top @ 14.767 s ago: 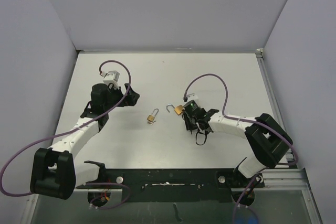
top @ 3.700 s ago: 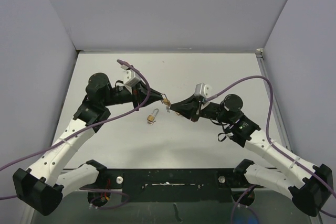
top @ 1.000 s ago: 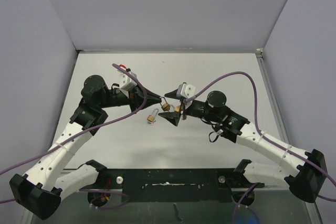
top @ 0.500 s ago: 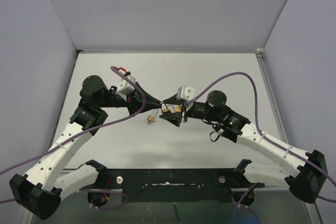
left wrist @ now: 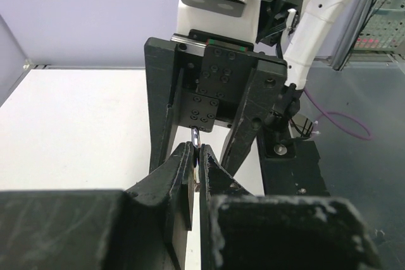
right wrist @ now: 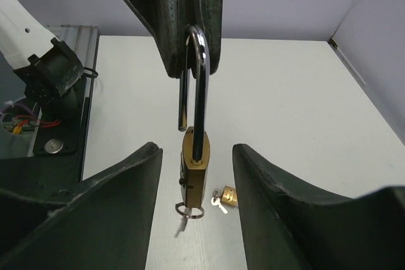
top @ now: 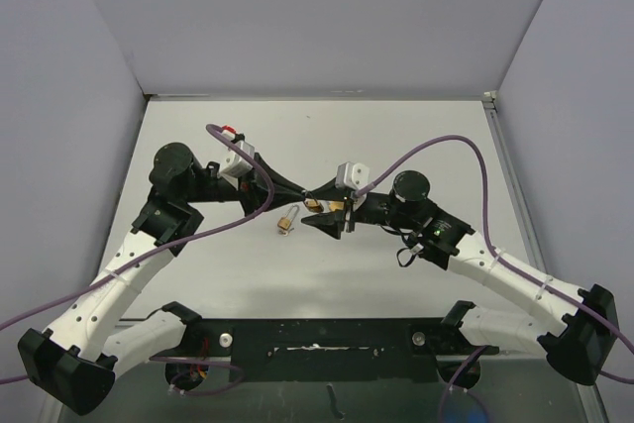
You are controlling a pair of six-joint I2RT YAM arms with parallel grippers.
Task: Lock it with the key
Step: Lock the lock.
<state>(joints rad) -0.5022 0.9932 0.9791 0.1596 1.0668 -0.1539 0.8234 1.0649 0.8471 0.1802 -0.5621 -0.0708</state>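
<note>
A brass padlock (right wrist: 194,172) hangs in the air by its steel shackle (right wrist: 200,86), and my left gripper (left wrist: 197,150) is shut on the top of that shackle. One shackle leg stands out of the lock body, so the lock is open. A key on a ring (right wrist: 190,210) sticks out of the lock's underside. My right gripper (right wrist: 195,156) is open, with one finger on each side of the lock body and a gap on both sides. From above, the two grippers meet tip to tip over mid-table, at the padlock (top: 314,205).
A second, smaller brass padlock (right wrist: 228,196) with its own key lies on the white table (top: 396,136) just below the grippers, also visible from above as the small padlock (top: 287,221). Walls enclose the table on three sides.
My right gripper has slid left around the hanging padlock, and its jaws have opened wider. The left gripper has closed on the shackle and risen well above the table.
</note>
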